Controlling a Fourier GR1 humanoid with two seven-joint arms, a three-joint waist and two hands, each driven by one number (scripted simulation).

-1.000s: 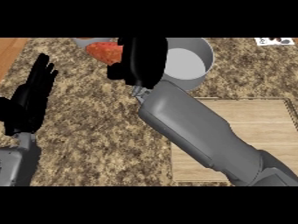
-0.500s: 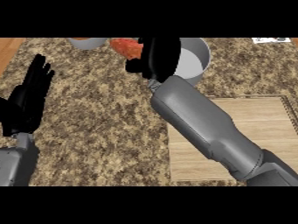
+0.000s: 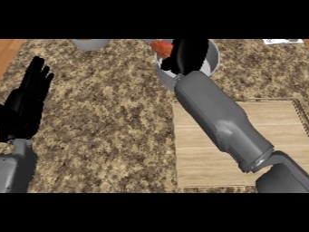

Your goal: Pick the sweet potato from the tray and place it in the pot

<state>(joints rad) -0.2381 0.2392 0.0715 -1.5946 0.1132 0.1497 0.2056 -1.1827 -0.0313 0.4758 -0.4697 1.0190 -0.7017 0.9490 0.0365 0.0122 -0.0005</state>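
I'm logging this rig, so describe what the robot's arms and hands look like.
Both forearms are smooth grey casings, rounded and segmented at the joints. Each ends in a black hand: the left hand and the right hand. No cables or sleeves show.

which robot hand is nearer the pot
Right. The right robot hand is over the pot, holding the sweet potato; the left robot hand rests open far left.

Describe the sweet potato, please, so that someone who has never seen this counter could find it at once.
Start at the wooden tray on the right of the speckled counter, and follow the right forearm up to the grey pot at the far edge. At the pot's left rim, the right hand has its fingers curled round the sweet potato. It is the only orange-red thing among grey, black and brown.
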